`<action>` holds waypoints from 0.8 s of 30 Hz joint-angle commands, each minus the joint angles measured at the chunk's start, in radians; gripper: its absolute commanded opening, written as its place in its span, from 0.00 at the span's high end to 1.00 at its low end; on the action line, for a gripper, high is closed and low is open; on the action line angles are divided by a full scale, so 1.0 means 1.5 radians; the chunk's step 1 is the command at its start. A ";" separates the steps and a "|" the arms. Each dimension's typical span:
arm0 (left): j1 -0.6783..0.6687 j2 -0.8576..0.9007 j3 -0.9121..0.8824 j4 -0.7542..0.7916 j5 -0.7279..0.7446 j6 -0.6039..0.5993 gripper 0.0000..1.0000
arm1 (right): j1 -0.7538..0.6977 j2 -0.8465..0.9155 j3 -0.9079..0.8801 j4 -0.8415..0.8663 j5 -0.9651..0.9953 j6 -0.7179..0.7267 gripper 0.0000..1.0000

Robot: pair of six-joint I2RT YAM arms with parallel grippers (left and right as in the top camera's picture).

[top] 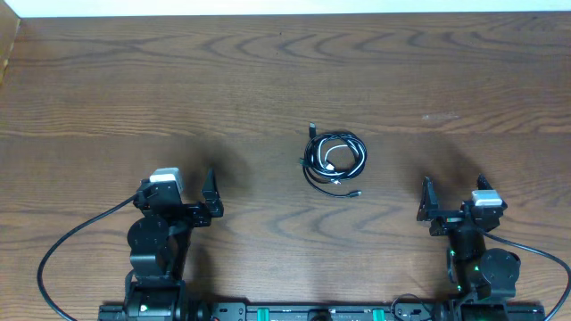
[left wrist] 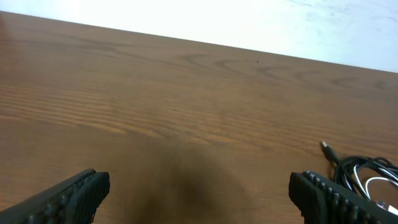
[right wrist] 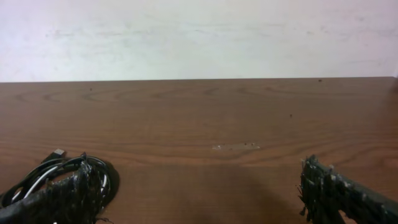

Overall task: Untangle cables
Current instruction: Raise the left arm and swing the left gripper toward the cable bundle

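1. The cables point(top: 334, 160) are lying coiled at the middle of the table point(top: 134, 89), black with one white strand;
2. The left gripper point(top: 212, 198) is standing near-left of them, jaws apart, holding nothing;
3. The right gripper point(top: 426, 203) is gaping empty, near-right.

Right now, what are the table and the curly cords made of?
The table looks like wood or wood-look laminate: brown, wavy grain, dull sheen. The cables look like soft plastic or rubber, mostly black, one white: they curl in loose loops.

Glossy thin cables point(top: 335, 160) lie on a smooth, matt wood-grain table point(top: 268, 80).
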 commanded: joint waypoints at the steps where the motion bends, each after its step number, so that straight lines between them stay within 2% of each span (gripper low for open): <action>1: -0.002 0.000 0.036 -0.012 0.009 -0.006 0.01 | 0.004 -0.002 -0.001 -0.003 0.002 0.009 0.01; 16: -0.002 0.001 0.077 -0.069 0.009 -0.036 0.01 | 0.004 -0.002 -0.001 -0.003 0.002 0.009 0.01; 24: -0.002 0.038 0.146 -0.117 0.009 -0.036 0.01 | 0.004 -0.002 -0.001 -0.003 0.002 0.009 0.01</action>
